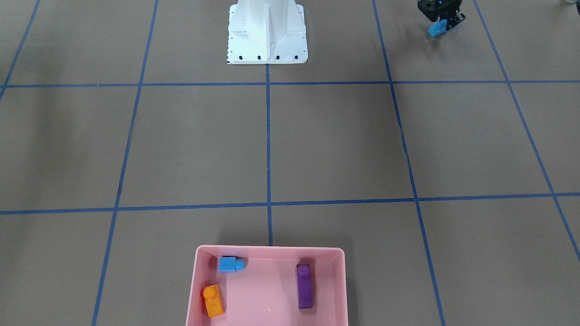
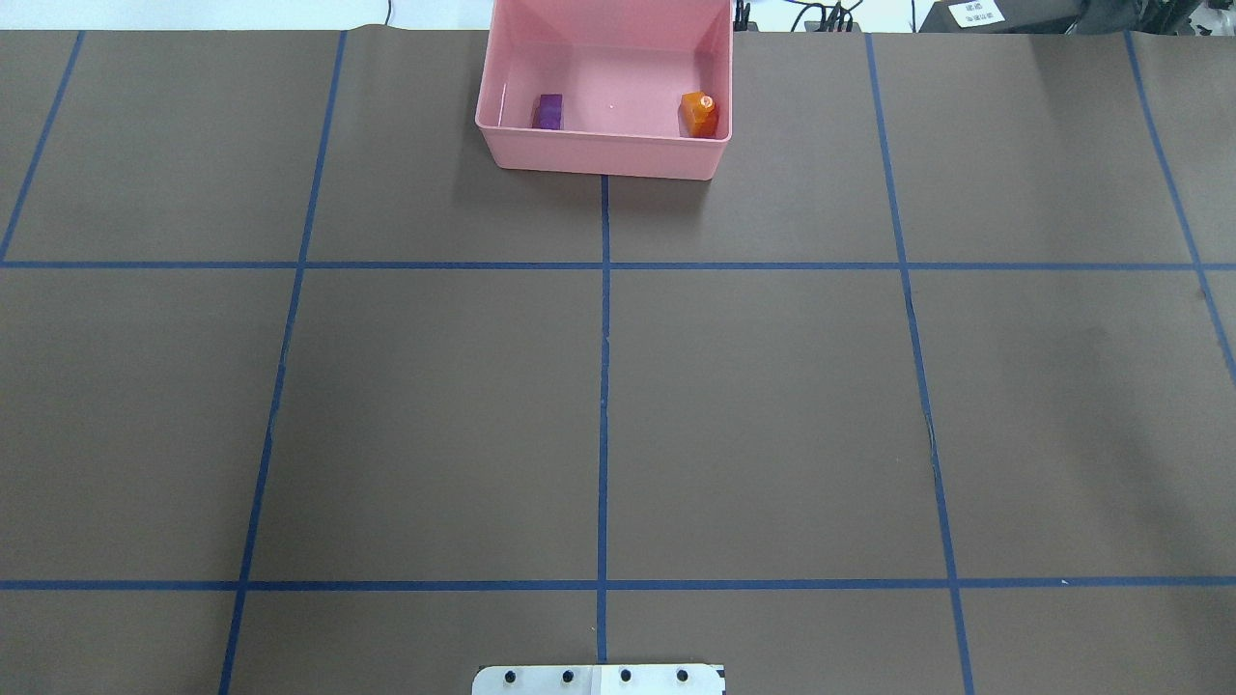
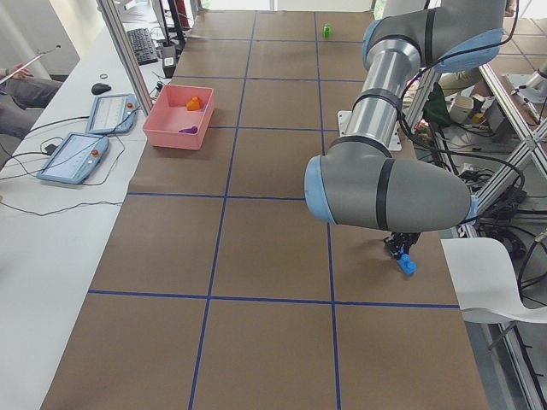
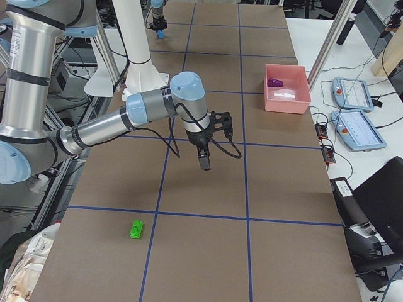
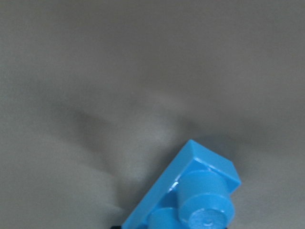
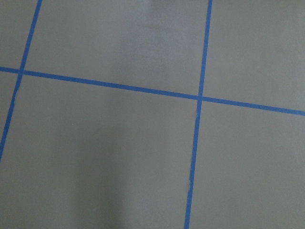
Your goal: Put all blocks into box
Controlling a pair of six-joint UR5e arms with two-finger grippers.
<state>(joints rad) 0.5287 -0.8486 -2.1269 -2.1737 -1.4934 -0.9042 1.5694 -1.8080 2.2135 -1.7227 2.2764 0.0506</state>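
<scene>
The pale pink box (image 1: 272,248) stands at the table's far middle edge. In it lie the small blue one-stud brick (image 1: 230,264), the orange brick (image 1: 213,301) and the long purple brick (image 1: 305,286). My left gripper (image 1: 442,23) is closing on the long blue brick (image 1: 436,30) on the table, near my base on my left side. The brick fills the bottom of the left wrist view (image 5: 190,195). The green brick (image 4: 136,229) lies on the table at my far right. My right gripper (image 4: 204,162) hangs over the table's middle right. It is wide open.
The white robot base (image 1: 267,34) stands at the table's near middle edge. Blue tape lines (image 2: 603,386) divide the brown table into squares. Two tablets (image 3: 90,132) lie on the white bench beyond the box. The right wrist view shows only table and tape.
</scene>
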